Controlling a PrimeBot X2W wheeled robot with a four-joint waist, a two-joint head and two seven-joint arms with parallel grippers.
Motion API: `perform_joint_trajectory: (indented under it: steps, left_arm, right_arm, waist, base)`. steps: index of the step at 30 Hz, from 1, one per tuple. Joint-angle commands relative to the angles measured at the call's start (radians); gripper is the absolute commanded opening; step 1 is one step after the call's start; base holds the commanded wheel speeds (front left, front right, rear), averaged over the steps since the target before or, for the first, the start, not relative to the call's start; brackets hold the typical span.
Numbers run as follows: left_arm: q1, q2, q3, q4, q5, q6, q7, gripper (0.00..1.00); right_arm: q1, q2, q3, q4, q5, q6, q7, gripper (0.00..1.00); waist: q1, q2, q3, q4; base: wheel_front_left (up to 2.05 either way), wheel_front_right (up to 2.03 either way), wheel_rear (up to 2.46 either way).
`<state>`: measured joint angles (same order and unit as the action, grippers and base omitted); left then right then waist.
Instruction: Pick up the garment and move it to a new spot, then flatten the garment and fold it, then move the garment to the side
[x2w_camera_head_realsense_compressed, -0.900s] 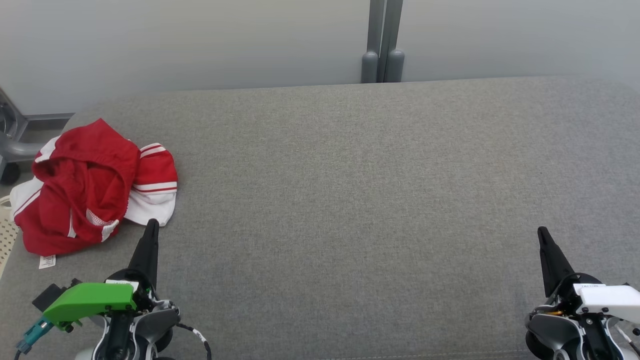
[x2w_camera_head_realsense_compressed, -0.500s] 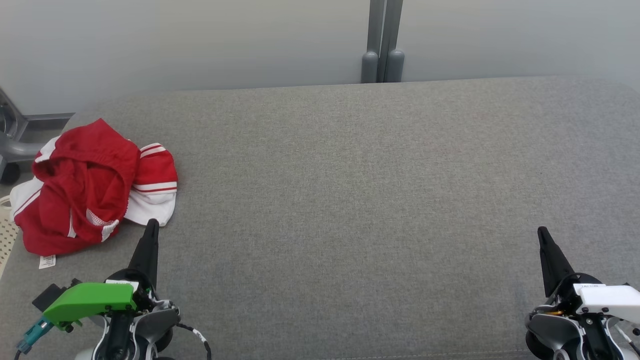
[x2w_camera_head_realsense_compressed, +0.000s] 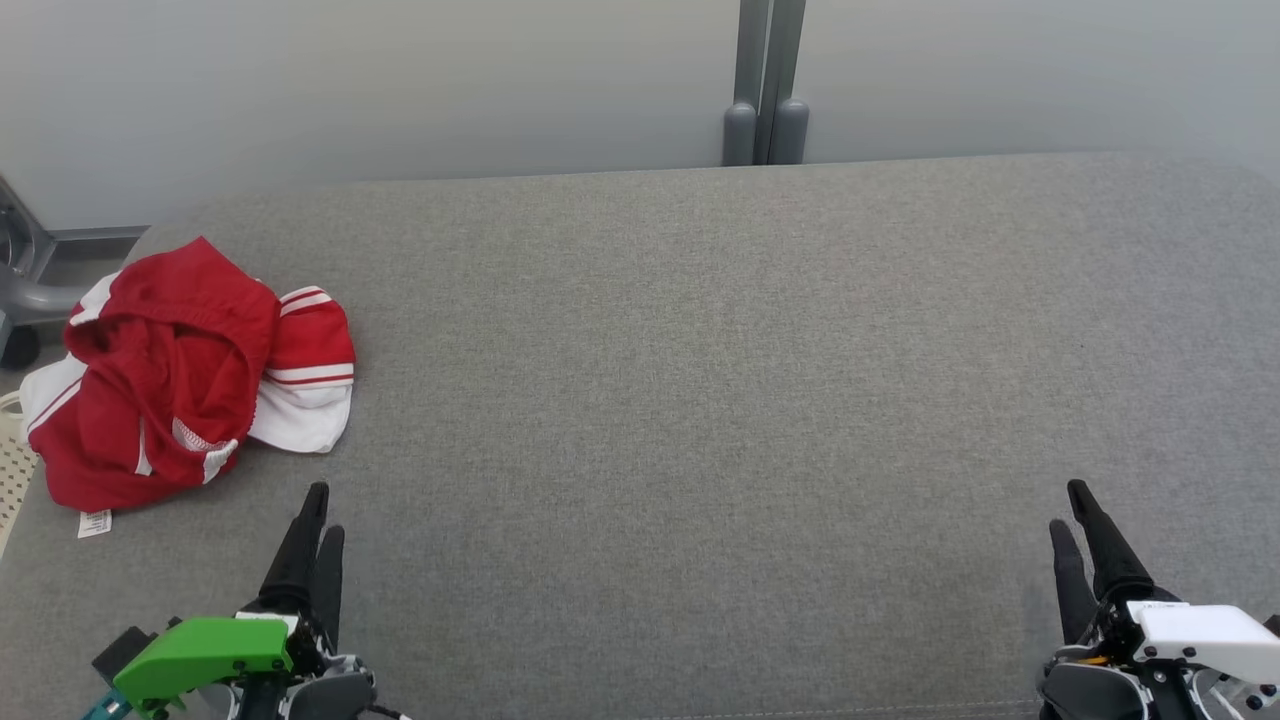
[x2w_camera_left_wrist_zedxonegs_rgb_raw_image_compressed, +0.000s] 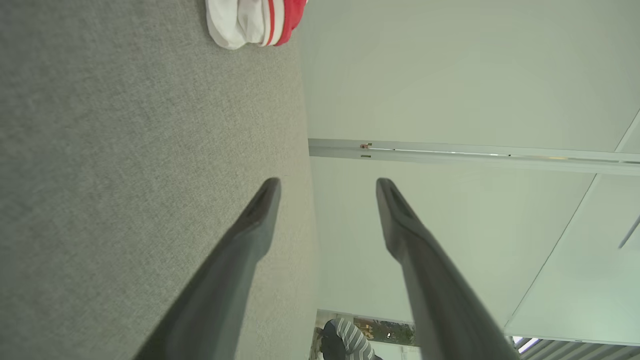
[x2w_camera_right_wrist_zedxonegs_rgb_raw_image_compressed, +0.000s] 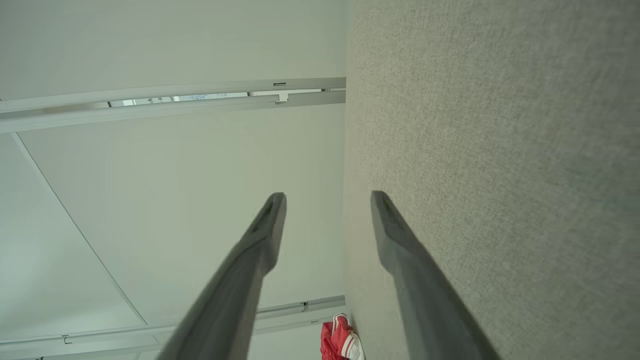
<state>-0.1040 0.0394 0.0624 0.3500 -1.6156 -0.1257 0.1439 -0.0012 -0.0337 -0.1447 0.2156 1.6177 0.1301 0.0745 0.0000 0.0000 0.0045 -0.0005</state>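
Observation:
A crumpled red and white garment (x2w_camera_head_realsense_compressed: 185, 370) lies at the far left of the grey padded surface (x2w_camera_head_realsense_compressed: 700, 380), partly over its left edge. A corner of this garment (x2w_camera_left_wrist_zedxonegs_rgb_raw_image_compressed: 252, 22) shows at the top of the left wrist view, and the garment (x2w_camera_right_wrist_zedxonegs_rgb_raw_image_compressed: 341, 340) is small at the bottom of the right wrist view. My left gripper (x2w_camera_head_realsense_compressed: 325, 512) sits near the front edge, below and right of the garment, open and empty. My right gripper (x2w_camera_head_realsense_compressed: 1068, 508) rests at the front right, open and empty, far from the garment.
A grey post (x2w_camera_head_realsense_compressed: 765, 85) stands against the pale wall behind the surface. A grey metal frame with a wheel (x2w_camera_head_realsense_compressed: 20, 300) stands off the left edge. A perforated white basket edge (x2w_camera_head_realsense_compressed: 12, 470) peeks beside the garment. A person (x2w_camera_left_wrist_zedxonegs_rgb_raw_image_compressed: 347, 340) shows far off in the left wrist view.
Both grippers have come down a little and opened so that both fingers of each now show apart. The garment has not moved.

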Motion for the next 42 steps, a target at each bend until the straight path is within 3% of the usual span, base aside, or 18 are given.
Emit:
perform_joint_trajectory:
  steps: [1,20,32,42]
  left_arm:
    - [-0.008,0.001,-0.005,-0.012,0.002,0.0,-0.009,1.0]
    - [0.019,0.009,-0.055,-0.01,0.091,-0.002,-0.103,1.0]
    - [0.025,0.009,-0.073,-0.006,0.284,0.006,-0.156,1.0]
    - [0.032,0.009,-0.108,-0.01,0.492,0.03,-0.202,1.0]
  right_arm:
    - [-0.007,-0.003,0.009,-0.01,-0.004,0.0,-0.008,1.0]
    - [-0.026,-0.007,0.093,0.022,-0.123,0.0,-0.086,1.0]
    - [-0.046,-0.009,0.131,0.062,-0.308,0.0,-0.129,1.0]
    - [-0.069,-0.011,0.145,0.115,-0.567,0.001,-0.162,1.0]
  waist:
    - [0.0,0.0,-0.001,0.0]
    - [0.0,0.0,-0.017,-0.003]
    - [0.0,0.0,-0.027,-0.003]
    - [0.0,0.0,-0.038,-0.002]
  base:
    - [0.0,0.0,0.0]
    - [0.0,0.0,0.0]
    - [0.0,0.0,0.0]
    - [0.0,0.0,0.0]
